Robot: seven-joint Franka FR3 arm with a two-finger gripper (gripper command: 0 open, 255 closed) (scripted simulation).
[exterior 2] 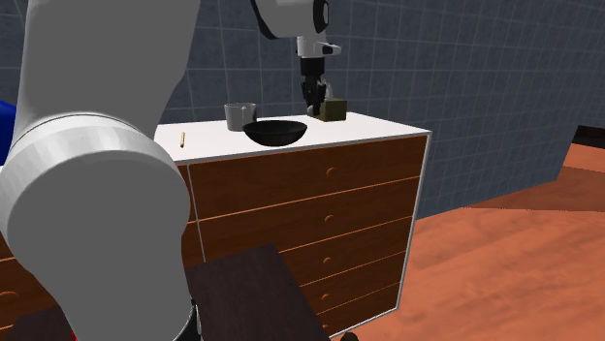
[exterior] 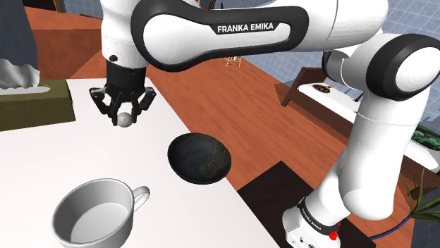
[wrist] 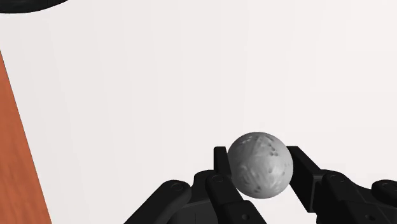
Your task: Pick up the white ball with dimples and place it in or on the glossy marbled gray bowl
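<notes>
Your gripper [exterior: 125, 115] clasps the ball [wrist: 259, 164] on both sides, over the white tabletop [exterior: 42, 162]. The dark bowl [exterior: 199, 157] sits apart from it, toward the shoulder view's right, near the mug [exterior: 95, 215].

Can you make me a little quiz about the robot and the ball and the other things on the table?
1. True or false: the black fingers are clasping the dimpled ball.
2. Pick one: what colour does the bowl look? A) dark, nearly black B) red C) yellow
3. Fill in the word: the pale thing with a handle on the white table top is a ____.

Key: 1 true; 2 A; 3 mug.
</notes>
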